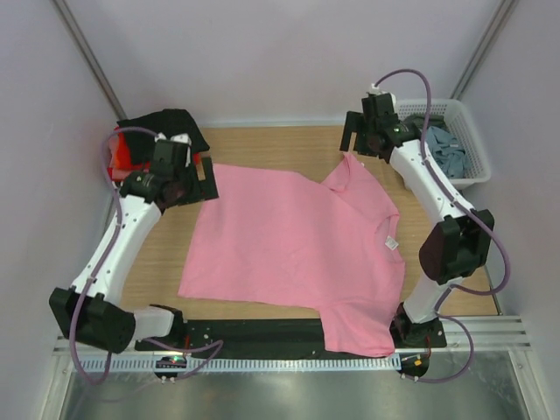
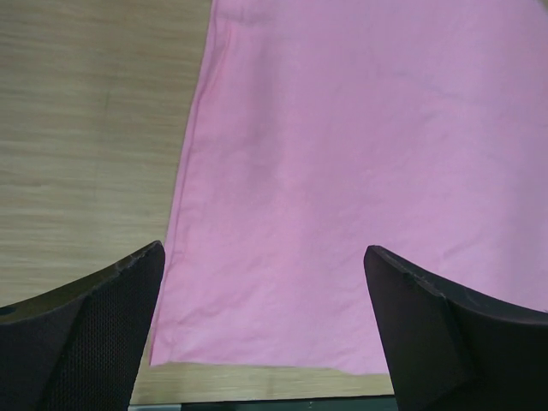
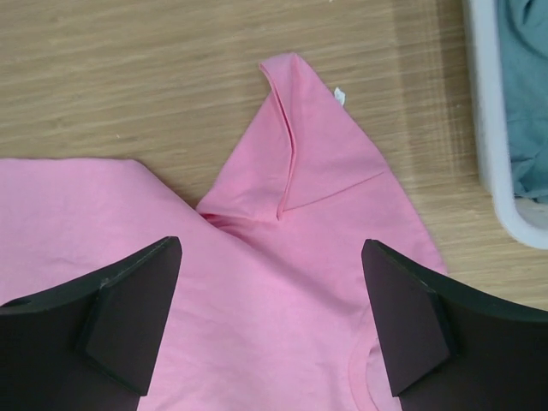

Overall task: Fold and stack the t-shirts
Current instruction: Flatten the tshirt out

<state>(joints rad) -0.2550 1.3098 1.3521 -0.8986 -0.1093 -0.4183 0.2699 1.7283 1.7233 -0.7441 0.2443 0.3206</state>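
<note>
Lying crosswise, pink t-shirt (image 1: 289, 236), neck (image 1: 390, 248) rightward.

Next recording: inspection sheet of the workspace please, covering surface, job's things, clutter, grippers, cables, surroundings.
Surface: wooden table, bare wood around the cloth.
Job's things: pink t-shirt spread flat, near sleeve over the table's front edge; black shirt on a red one, far left corner; grey-blue shirt in the basket.
Clutter: white basket, far right corner.
Grippers: left gripper open over a hem corner; right gripper open over the far sleeve; neither holds anything.
Cables: grey-purple cables loop along both arms.
Surroundings: pale walls.
</note>
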